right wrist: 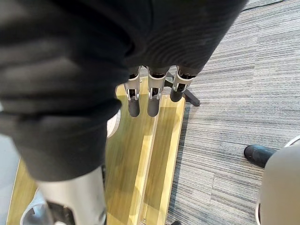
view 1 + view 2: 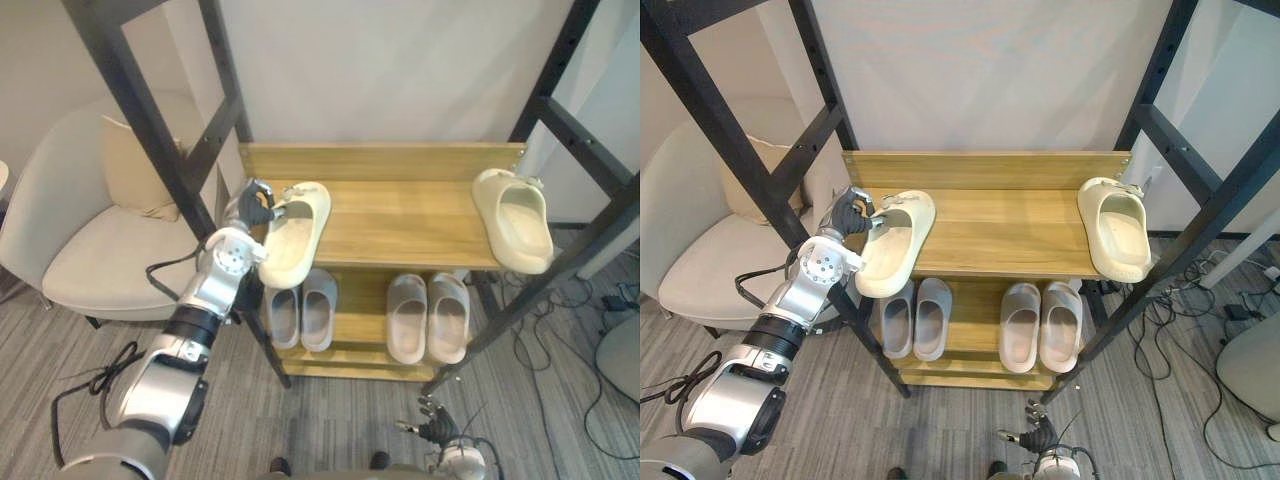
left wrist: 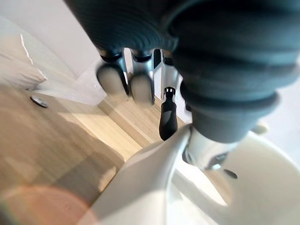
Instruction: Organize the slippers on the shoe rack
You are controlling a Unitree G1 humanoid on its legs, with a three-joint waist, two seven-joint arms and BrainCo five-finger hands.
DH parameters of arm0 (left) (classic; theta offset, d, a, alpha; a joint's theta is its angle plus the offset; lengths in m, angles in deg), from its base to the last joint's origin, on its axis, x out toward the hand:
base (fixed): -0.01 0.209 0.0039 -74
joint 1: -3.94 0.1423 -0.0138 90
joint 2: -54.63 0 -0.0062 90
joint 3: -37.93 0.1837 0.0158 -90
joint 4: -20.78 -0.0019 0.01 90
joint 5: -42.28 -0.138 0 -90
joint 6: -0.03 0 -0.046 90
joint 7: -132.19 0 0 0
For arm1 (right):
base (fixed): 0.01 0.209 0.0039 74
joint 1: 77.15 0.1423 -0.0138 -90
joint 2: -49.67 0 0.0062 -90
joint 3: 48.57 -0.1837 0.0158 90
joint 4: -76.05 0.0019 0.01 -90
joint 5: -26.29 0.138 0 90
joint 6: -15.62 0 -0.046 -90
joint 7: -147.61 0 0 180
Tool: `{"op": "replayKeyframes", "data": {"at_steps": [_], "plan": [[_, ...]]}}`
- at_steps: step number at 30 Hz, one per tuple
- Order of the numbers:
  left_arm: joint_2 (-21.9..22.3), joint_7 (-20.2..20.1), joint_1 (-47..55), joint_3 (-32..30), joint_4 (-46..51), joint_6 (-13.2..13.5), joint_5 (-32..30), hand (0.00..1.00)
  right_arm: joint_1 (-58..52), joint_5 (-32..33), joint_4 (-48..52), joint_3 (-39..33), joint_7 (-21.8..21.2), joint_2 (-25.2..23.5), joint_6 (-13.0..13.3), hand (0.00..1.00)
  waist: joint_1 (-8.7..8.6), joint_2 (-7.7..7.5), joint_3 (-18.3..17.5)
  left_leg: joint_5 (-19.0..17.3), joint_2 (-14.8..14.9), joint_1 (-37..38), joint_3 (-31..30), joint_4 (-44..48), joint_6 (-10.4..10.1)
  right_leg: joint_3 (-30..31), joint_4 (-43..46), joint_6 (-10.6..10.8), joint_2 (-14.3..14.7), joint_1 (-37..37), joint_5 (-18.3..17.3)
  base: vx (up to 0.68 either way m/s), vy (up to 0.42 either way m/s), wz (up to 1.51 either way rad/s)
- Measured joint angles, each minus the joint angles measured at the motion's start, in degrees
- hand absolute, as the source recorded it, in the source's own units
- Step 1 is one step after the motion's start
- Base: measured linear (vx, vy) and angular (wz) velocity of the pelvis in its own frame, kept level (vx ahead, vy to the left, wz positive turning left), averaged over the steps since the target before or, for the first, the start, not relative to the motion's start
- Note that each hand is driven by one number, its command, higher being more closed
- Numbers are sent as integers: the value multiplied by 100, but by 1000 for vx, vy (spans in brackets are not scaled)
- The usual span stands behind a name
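A cream slipper (image 2: pixel 293 240) lies slantwise at the left end of the wooden top shelf (image 2: pixel 400 215), its front end hanging over the shelf's front edge. My left hand (image 2: pixel 250 206) is shut on that slipper's rim (image 3: pixel 154 187), with the thumb inside and the fingers (image 3: pixel 140 86) outside. Its mate, a second cream slipper (image 2: pixel 512 218), rests at the right end of the same shelf. My right hand (image 2: pixel 1040 437) hangs low in front of the rack, its fingers (image 1: pixel 152 101) relaxed and holding nothing.
The lower shelf (image 2: pixel 352 325) holds a grey pair (image 2: pixel 302 315) and a beige pair (image 2: pixel 428 318). Black slanted frame posts (image 2: pixel 150 120) flank the rack on both sides. A cream armchair (image 2: pixel 90 240) stands to the left. Cables lie on the carpet at the right.
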Motion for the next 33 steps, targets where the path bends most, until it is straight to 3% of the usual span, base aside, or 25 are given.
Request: {"op": "replayKeyframes", "data": {"at_steps": [9,18,22,33], "plan": [[621,93,9,292,569,-12,697,100,97,1,-72,60,-3,-51,-49,0,3,-35,34,17,-65,48,-85,-56,25,-87,-48,-5,-39,102,42,24,3,5],[775,105,8,633,708,43,904,100,129,67,-73,106,-1,-95,-115,0,-44,-14,45,16,-78,74,-71,-74,27,-83,-45,-6,-51,114,42,7,0,0],[823,112,-27,734,652,52,906,100,151,178,-66,100,4,-90,-113,0,-126,40,79,14,-75,114,70,-82,29,32,-45,-6,-51,81,42,-18,15,-15],[932,115,-828,720,-619,71,903,100,198,294,9,-30,44,-88,4,0,-496,184,171,-57,-29,153,384,-120,2,315,12,-8,-5,-121,44,11,4,-16]]}}
